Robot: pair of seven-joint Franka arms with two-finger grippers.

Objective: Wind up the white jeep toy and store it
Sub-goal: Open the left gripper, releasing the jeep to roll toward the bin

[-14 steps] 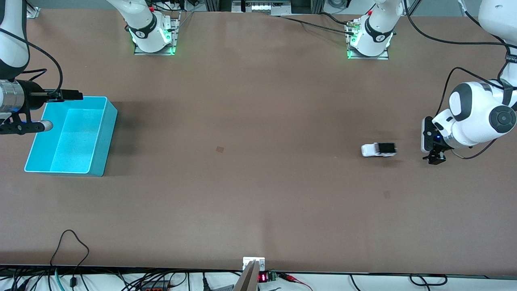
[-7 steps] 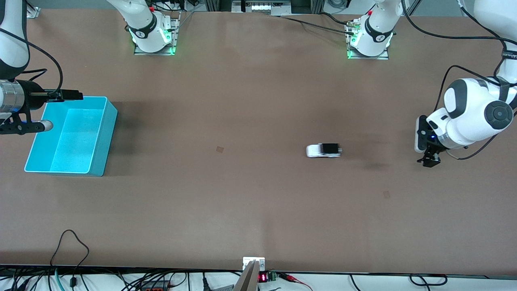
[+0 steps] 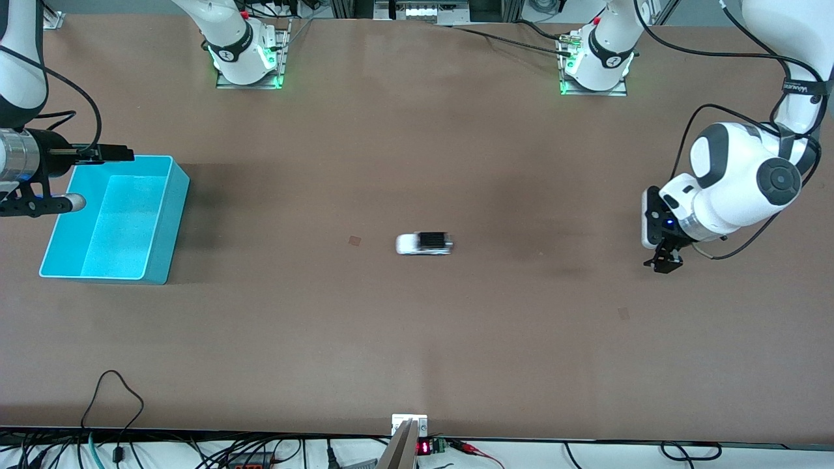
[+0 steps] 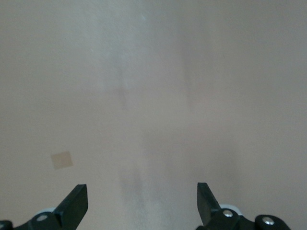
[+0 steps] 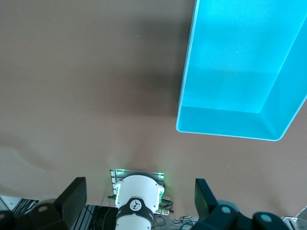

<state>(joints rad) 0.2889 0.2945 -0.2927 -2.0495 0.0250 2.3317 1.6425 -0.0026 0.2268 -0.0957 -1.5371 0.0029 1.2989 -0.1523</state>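
The white jeep toy (image 3: pixel 425 243), white with a black roof, stands alone on the brown table near its middle, blurred. My left gripper (image 3: pixel 664 264) hangs open and empty over the table at the left arm's end, well apart from the jeep; its wrist view shows only bare table between the open fingers (image 4: pixel 142 191). My right gripper (image 3: pixel 105 178) is open and empty, held high and tilted, pointing mostly down, over the rim of the turquoise bin (image 3: pixel 171 228). The right wrist view shows the gripper (image 5: pixel 141 189) open and the empty bin (image 5: pixel 187 96) beside it.
A small tape square (image 3: pixel 354 240) lies between jeep and bin; another tape square (image 3: pixel 623 313) lies near the left gripper and shows in the left wrist view (image 4: pixel 62 160). The arm bases (image 3: pixel 247 55) stand along the table edge farthest from the front camera. Cables run along the nearest edge.
The jeep has rolled from the left arm's end to the table's middle, toward the bin. The left gripper has drifted the same way. The right arm has not moved.
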